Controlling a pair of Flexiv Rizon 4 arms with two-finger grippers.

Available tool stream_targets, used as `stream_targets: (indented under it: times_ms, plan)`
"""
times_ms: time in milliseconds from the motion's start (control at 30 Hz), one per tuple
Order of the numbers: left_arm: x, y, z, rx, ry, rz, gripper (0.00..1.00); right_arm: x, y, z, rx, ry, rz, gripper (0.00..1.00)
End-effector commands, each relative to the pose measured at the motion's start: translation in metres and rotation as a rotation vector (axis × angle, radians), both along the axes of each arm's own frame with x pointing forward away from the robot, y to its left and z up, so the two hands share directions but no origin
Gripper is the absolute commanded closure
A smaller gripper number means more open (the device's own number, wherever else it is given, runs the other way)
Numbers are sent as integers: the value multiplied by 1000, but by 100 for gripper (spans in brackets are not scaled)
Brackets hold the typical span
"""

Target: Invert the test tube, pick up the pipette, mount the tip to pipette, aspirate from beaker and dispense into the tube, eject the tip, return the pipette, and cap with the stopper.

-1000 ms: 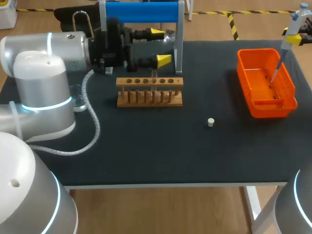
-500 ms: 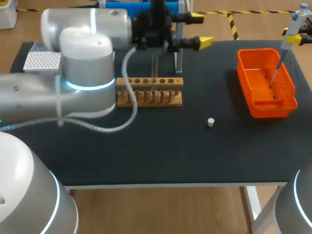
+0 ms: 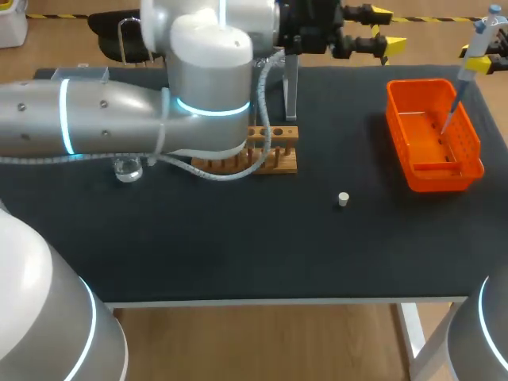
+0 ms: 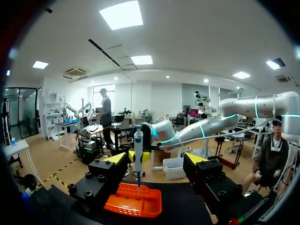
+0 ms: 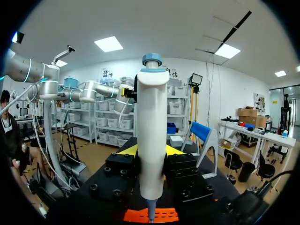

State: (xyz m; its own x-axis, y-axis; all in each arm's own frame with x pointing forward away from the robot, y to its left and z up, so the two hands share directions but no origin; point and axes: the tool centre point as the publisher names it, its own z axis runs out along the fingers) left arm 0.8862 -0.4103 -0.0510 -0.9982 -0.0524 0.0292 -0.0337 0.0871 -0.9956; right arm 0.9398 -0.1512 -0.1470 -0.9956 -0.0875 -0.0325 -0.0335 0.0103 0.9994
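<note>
Left pincer [image 3: 387, 27] is held wide open with nothing gripped, raised near the far edge of the desk [image 3: 238, 254], beyond the wooden rack [image 3: 282, 151]. Pipette [image 5: 152, 140] is clamped upright in right pincer [image 5: 151, 151], lower end over the orange basket [image 3: 432, 176]. Stopper [image 3: 343, 198] is seen lying on the desk between rack and basket.

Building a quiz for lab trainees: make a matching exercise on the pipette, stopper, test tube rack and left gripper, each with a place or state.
1 pipette
2 stopper
3 test tube rack
4 left gripper

A lies alone on the table
B open, empty
C held by the right gripper
D partly behind the left arm

Pairs: 1-C, 2-A, 3-D, 4-B.
</note>
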Motion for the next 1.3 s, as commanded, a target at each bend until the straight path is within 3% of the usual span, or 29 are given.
stream_targets:
  times_ms: [33,600,1000,1300]
  plan:
    - [1,-19,-3,-9,-1,8,100,-1,0,1,-4,0,-2,100]
    - [1,-19,-3,-9,-1,8,100,-1,0,1,-4,0,-2,100]
    - [13,-70,-1,-55,-58,-24,100,-1,0,1,-4,0,-2,100]
    - [15,-93,1,-86,-82,19,100,-1,0,1,-4,0,-2,100]
